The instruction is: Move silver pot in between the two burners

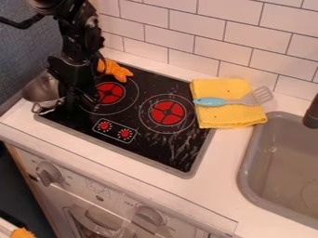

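1. Robot arm, black, entering at the upper left; its black two-finger gripper (74, 102) hangs over the left part of the stovetop, beside the left burner. Whether the jaws stand apart, together or clamped on the pot cannot be told.
2. Silver metal pot (40, 90), at the far left of the stovetop, partly hidden by the gripper; its handle side faces the near left corner. It lies outside the space between the two burners.
3. Black glossy stovetop (168, 148) with a grey rim, bearing a left burner (110, 93) and a right burner (167, 113), both red-centred, and a panel (114, 131) with two red dials.
4. Soft-looking orange object (116, 70), behind the left burner.
5. Folded yellow cloth (227, 117), at the right edge of the stovetop; across it lies a spatula (214, 101) with a light-blue handle and grey slotted head.
6. Grey sink basin (249, 174), right of the stovetop.
7. White oven front (93, 186) with knobs, below the counter.
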